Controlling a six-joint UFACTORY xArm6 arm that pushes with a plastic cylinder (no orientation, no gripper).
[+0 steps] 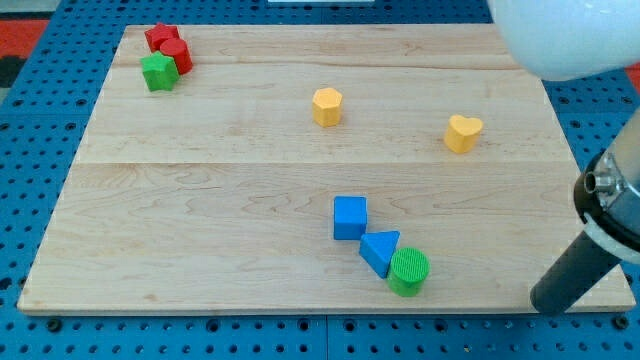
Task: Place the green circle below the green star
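The green circle (409,271) stands near the board's bottom edge, right of centre, touching the blue triangle (380,249). The green star (158,72) sits at the view's top left, touching the red blocks. My tip (549,304) is the lower end of the dark rod at the view's bottom right corner of the board. It is well to the right of the green circle and apart from every block.
A blue square (350,217) sits just above-left of the blue triangle. A red star (160,38) and a red cylinder (177,55) crowd the green star. A yellow hexagon (327,106) and a yellow heart (462,133) lie in the upper half of the wooden board (200,200).
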